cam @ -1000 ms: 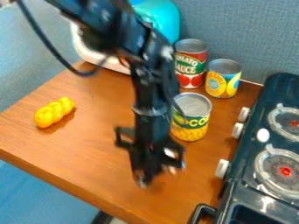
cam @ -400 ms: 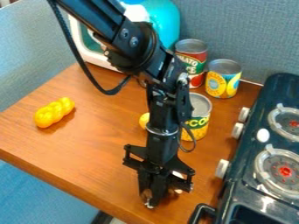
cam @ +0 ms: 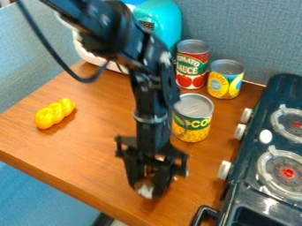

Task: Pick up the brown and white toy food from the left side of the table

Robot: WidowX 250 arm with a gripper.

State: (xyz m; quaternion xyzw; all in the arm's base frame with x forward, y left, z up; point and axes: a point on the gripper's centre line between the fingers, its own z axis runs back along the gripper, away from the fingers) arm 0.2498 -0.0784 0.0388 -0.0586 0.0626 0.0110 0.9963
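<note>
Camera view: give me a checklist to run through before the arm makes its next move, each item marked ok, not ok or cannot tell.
1. End effector over the wooden counter: ok.
2. Small pale thing at the end effector's lower end firmly gripped: cannot tell.
3. Yellow-and-green can upright: ok. Gap between it and the arm: cannot tell, as the arm lies close beside it in the view.
4. Red can and yellow-and-blue can upright at the back: ok.
5. Lumpy yellow object apart from the end effector: ok.
6. End effector apart from the stove: ok.
</note>
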